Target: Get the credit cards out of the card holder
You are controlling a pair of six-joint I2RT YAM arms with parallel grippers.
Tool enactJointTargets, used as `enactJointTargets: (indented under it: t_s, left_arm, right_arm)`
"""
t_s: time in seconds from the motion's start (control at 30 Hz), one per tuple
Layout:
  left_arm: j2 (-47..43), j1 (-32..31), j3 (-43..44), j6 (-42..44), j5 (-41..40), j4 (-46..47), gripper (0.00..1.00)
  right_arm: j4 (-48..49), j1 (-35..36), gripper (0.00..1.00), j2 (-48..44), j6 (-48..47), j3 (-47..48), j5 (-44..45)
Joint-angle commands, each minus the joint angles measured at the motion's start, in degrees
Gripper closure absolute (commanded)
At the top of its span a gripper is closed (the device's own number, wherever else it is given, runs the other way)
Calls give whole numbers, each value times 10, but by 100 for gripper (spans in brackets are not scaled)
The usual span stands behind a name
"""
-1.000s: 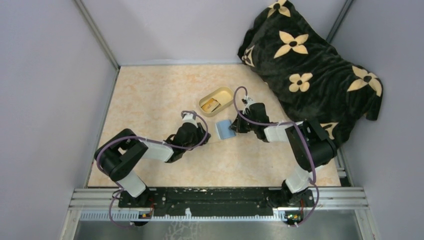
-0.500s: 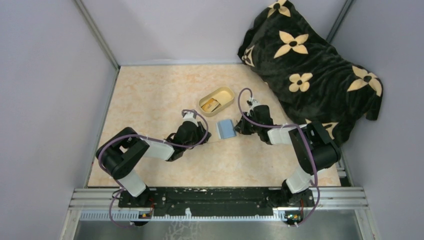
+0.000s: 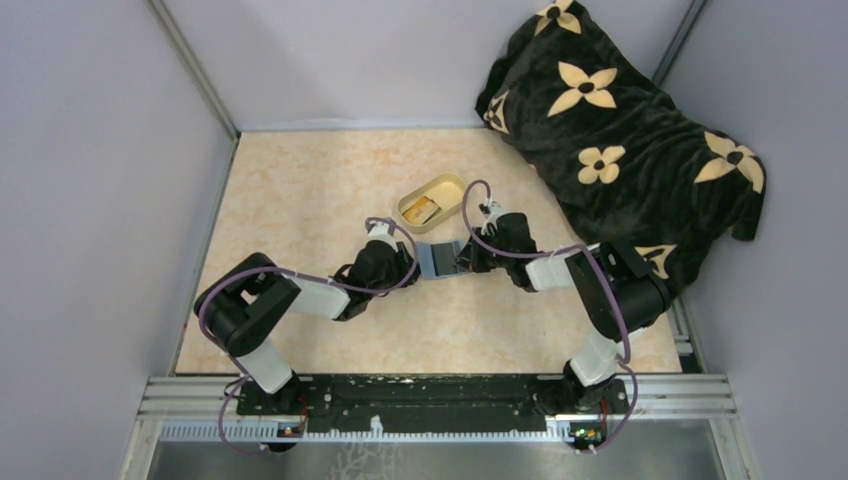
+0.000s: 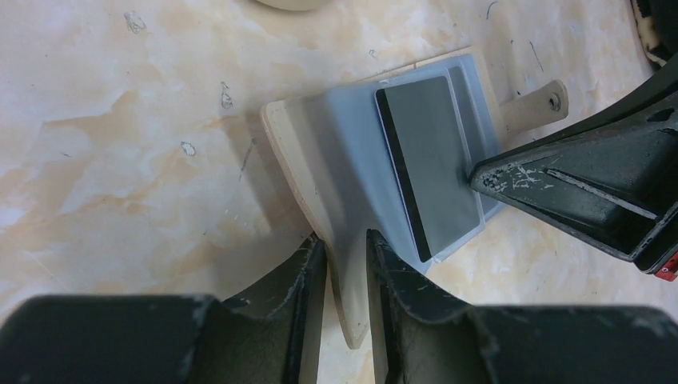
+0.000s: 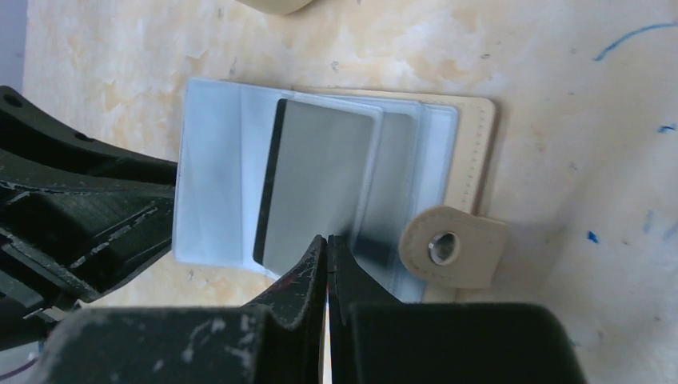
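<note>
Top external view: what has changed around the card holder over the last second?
The right pincer, drawn back half a second ago, has come left again and touches the credit card with its tips shut. The left pincer has edged right and clamps the card holder, which shifted slightly left. The oval dish and blanket stayed put.

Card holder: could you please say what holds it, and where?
Left gripper pinches the card holder by its open flap; right gripper is shut and only touches the credit card.
</note>
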Motion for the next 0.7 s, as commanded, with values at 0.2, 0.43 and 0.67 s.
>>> enactJointTargets:
  t_s: [0.2, 0.43, 0.67]
  left_arm:
    - [23, -1, -13, 13, 22, -86, 68]
    - [-75, -3, -21, 21, -3, -182, 64]
    - [-237, -2, -20, 67, 4, -219, 61]
  right_arm:
    - [-1, 24, 100, 25, 0, 26, -34]
    - [-5, 24, 100, 31, 0, 27, -28]
    - [5, 24, 100, 39, 4, 24, -30]
